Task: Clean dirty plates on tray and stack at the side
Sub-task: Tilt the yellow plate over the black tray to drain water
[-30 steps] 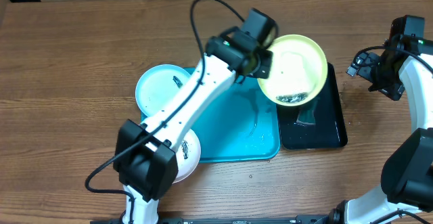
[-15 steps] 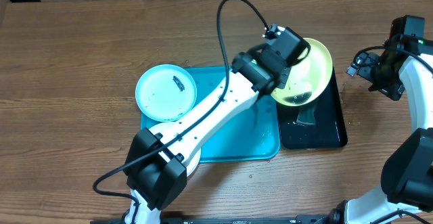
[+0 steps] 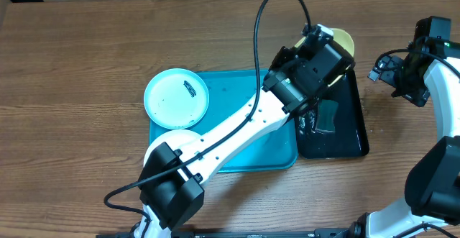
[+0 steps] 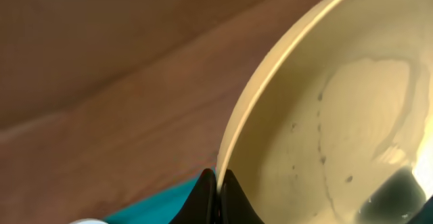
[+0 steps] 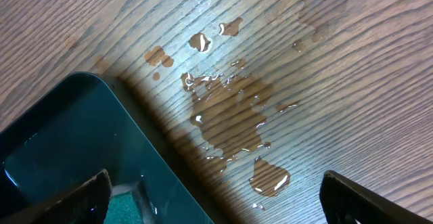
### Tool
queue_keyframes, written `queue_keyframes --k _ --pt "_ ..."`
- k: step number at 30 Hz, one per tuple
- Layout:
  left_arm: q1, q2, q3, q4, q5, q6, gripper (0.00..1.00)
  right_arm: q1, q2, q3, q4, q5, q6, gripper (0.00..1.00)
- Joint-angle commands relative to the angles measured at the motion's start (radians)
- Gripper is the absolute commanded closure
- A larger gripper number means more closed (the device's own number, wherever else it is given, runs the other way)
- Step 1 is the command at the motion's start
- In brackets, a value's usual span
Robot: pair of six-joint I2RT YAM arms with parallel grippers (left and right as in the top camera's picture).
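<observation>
Yellow-green plastic plate (image 4: 325, 116), smooth and wet-streaked, hangs tilted over the glossy black tray (image 3: 352, 141), its rim pinched in the left gripper (image 4: 216, 185). Half a second ago its face showed from above; now only a sliver does. Light blue plate (image 3: 176, 98) overhangs the far-left corner of the turquoise tray (image 3: 226, 87). Right gripper (image 5: 216, 195) gapes over the puddled wooden table (image 5: 338, 61) beside the black tray.

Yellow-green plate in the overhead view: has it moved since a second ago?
Yes. The yellow-green plate, pinched in the left gripper, has shifted right and toward the far end of the black tray, tipping steeply.
</observation>
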Motion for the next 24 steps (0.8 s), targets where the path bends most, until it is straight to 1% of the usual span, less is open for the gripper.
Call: queue_keyframes --k 1,9,13,16,24 --pt "-0.027 0.01 0.023 0.045 -0.127 0.138 0.96 -0.001 -0.003 0.014 0.004 0.004 0.0 0.0" --pt "-0.08 0.01 0.023 0.203 -0.281 0.369 0.96 -0.001 -0.003 0.014 0.004 0.004 0.0 0.0" --pt "-0.099 0.01 0.023 0.264 -0.323 0.455 0.96 -0.001 -0.003 0.014 0.004 0.004 0.0 0.0" --pt "-0.106 0.01 0.023 0.289 -0.351 0.472 0.96 -0.001 -0.003 0.014 0.004 0.004 0.0 0.0" --pt "-0.103 0.01 0.023 0.326 -0.352 0.471 0.96 -0.001 -0.003 0.014 0.004 0.004 0.0 0.0"
